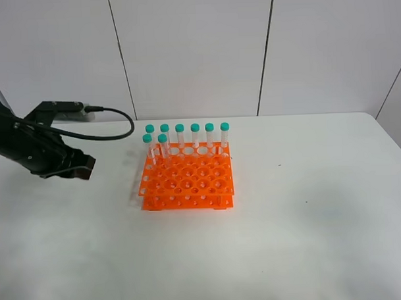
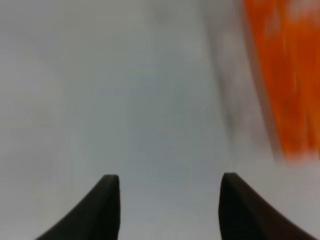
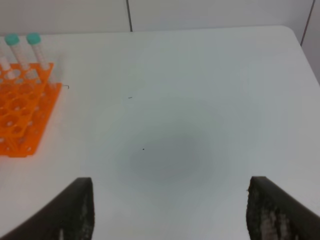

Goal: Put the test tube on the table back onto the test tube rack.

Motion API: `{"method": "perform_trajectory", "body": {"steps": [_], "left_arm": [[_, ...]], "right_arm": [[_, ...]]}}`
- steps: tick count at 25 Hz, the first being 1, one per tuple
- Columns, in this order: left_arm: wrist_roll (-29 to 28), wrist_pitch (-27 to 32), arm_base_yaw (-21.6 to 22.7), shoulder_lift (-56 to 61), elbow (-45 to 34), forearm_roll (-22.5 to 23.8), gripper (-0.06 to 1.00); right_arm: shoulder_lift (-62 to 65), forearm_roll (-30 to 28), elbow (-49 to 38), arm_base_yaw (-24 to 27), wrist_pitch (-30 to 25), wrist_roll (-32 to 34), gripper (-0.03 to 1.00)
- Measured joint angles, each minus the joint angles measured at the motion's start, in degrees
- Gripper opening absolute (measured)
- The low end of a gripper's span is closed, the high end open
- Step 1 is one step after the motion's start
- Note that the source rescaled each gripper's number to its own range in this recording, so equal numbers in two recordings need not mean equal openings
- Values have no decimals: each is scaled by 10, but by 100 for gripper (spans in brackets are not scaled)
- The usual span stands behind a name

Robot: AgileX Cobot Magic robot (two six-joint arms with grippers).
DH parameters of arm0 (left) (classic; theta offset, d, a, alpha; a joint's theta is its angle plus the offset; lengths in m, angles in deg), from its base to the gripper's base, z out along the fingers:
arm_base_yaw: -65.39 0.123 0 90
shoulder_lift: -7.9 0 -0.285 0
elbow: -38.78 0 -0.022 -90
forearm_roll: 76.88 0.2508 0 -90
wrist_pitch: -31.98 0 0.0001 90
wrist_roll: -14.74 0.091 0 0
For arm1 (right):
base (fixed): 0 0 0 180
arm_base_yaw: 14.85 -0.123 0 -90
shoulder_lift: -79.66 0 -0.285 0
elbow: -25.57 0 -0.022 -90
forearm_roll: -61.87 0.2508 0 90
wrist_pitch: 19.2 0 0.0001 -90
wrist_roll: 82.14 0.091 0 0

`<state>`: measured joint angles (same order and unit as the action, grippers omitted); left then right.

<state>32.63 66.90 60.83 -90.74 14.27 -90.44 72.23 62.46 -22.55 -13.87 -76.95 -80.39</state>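
The orange test tube rack stands in the middle of the white table. Several teal-capped test tubes stand upright in its back row, and two more stand in the second row at the left. No tube lies on the table in any view. My left gripper hovers left of the rack, open and empty; in its blurred wrist view the rack is an orange smear. My right gripper is open and empty over bare table, right of the rack; it is out of the exterior view.
A black cable runs from the left arm above the table's back left. White wall panels stand behind the table. The table's right edge and back right corner show in the right wrist view.
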Motion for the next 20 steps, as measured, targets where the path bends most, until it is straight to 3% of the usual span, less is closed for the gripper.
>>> {"method": "perform_trajectory", "body": {"steps": [4,11,18,20], "left_arm": [[0,161,0,6,0,43,32],[-14,323,0,36,0,109,32],[-84,343,0,85,0,153,34],[-96,344,0,100,0,157,42]], "right_arm": [[0,0,0,0,0,0,79],[0,0,0,0,0,0,79],[0,0,0,0,0,0,79],[0,0,0,0,0,0,79]]}}
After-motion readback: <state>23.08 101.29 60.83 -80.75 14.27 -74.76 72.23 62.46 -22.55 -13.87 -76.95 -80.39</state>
